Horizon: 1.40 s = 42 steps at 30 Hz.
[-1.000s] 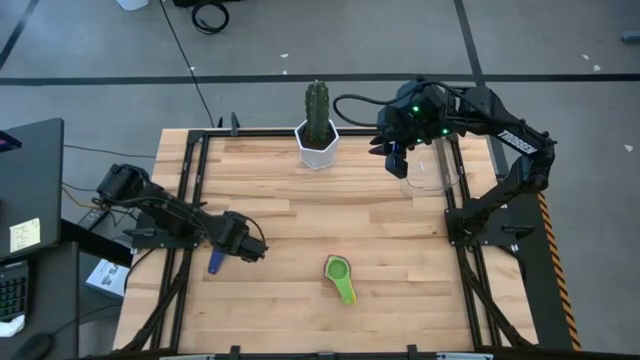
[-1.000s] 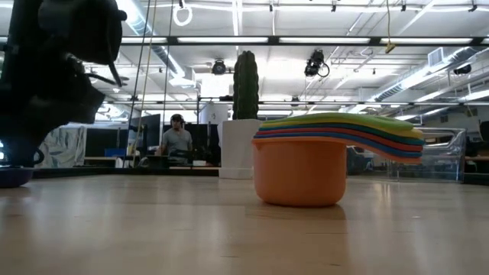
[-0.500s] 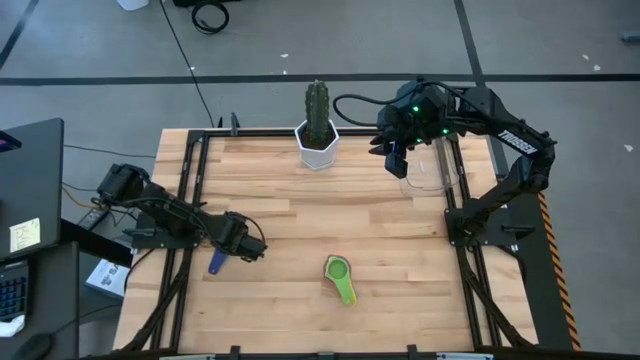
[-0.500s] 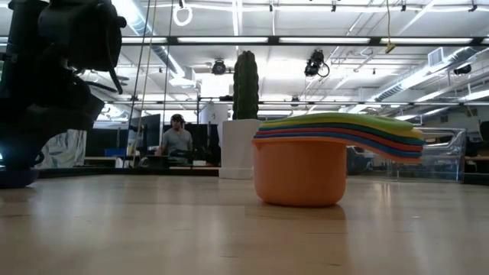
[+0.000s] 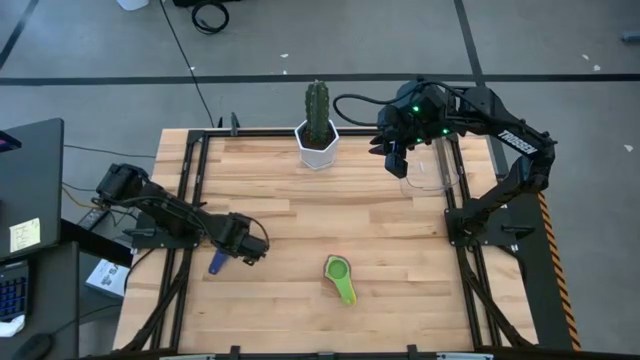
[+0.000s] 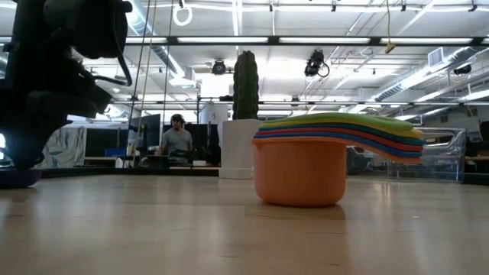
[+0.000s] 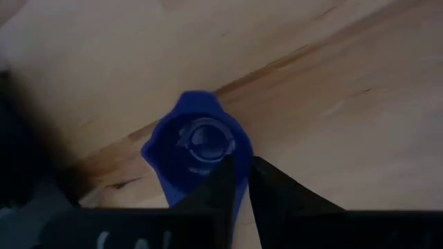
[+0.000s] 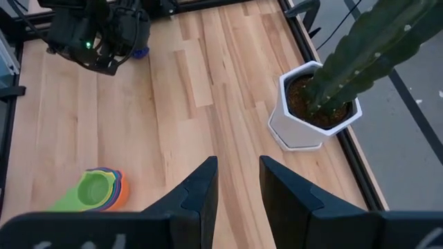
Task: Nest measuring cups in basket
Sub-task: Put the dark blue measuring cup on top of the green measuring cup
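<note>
A blue measuring cup (image 7: 197, 142) lies on the table near its left edge (image 5: 214, 263), (image 6: 17, 177). My left gripper (image 7: 239, 181) is over it (image 5: 240, 248), shut on its handle. The other cups sit nested in one stack (image 5: 340, 275), green on top and orange at the bottom (image 6: 299, 172), resting on the table's near middle (image 8: 97, 190). The clear basket (image 5: 437, 172) stands at the far right. My right gripper (image 5: 398, 160) hovers just left of it, open (image 8: 239, 187), touching nothing. My left gripper pinches the blue cup's flat handle (image 7: 240, 197) between its two fingers, close to the bowl. The fingers (image 7: 220, 185) come from above, pointing down, and lie along the handle. The bowl (image 7: 194, 138) shows beyond the fingertips, and the cup rests on the table (image 6: 17, 177).
A white faceted pot with a green cactus (image 5: 318, 125) stands at the far middle edge, left of my right gripper (image 8: 315, 104). Bare wood lies between the stack and the basket. A person sits far behind the table (image 6: 177, 137).
My left arm has shifted slightly over the blue cup, its wrist rising a little in the low view. The cup has stayed on the table.
</note>
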### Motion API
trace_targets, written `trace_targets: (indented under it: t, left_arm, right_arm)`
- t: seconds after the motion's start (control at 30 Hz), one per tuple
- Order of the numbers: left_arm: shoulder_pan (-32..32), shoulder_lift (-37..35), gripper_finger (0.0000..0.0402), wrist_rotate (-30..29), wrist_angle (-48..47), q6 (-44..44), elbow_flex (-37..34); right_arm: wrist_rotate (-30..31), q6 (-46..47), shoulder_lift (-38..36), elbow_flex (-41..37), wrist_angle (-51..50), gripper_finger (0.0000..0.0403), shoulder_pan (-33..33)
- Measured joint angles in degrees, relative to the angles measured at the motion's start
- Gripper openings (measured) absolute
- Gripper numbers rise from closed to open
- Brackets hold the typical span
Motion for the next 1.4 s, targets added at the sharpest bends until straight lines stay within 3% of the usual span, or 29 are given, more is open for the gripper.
trace_targets:
  t: [1.4]
  left_arm:
    - [-0.02,0.12,0.0045,-2.47,0.98,-0.4,-0.1]
  right_arm:
    - [0.0,-0.07,0.0,0.02,2.08,0.0111,-0.1]
